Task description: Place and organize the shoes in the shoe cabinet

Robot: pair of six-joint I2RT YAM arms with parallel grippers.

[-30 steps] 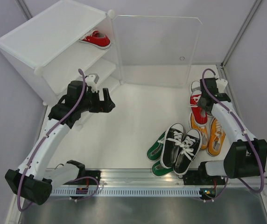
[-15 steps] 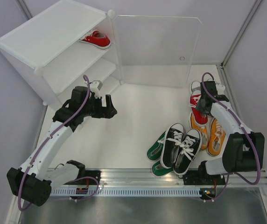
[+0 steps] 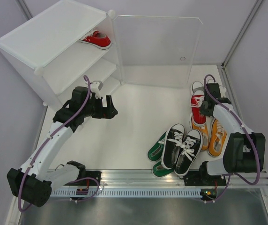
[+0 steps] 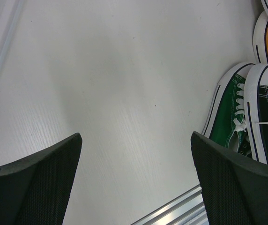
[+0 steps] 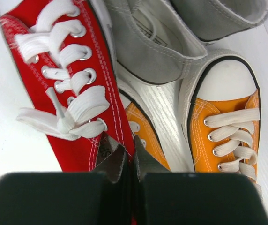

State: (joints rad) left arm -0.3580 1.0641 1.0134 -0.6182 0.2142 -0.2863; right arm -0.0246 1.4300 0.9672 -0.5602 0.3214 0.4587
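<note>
My right gripper point(image 5: 130, 154) is shut on the inner side of the collar of a red shoe point(image 5: 73, 84), which lies on the floor at the right point(image 3: 197, 105) with its toe pointing away. The right gripper point(image 3: 205, 111) sits over the shoe's heel end. Another red shoe point(image 3: 96, 39) rests on the top shelf of the white shoe cabinet point(image 3: 49, 37) at the back left. My left gripper point(image 3: 109, 107) hovers open in front of the cabinet with nothing between its fingers point(image 4: 136, 136).
The clear door panel point(image 3: 157, 47) stands swung open at the back. Grey shoes point(image 5: 152, 51) and orange shoes point(image 5: 223, 126) crowd against the red one. A black pair point(image 3: 181, 147) and green shoes point(image 3: 156, 151) lie near the front rail point(image 3: 138, 178).
The right gripper has closed from half open onto the red shoe's collar. The left arm shifted slightly toward the front, then held still.
</note>
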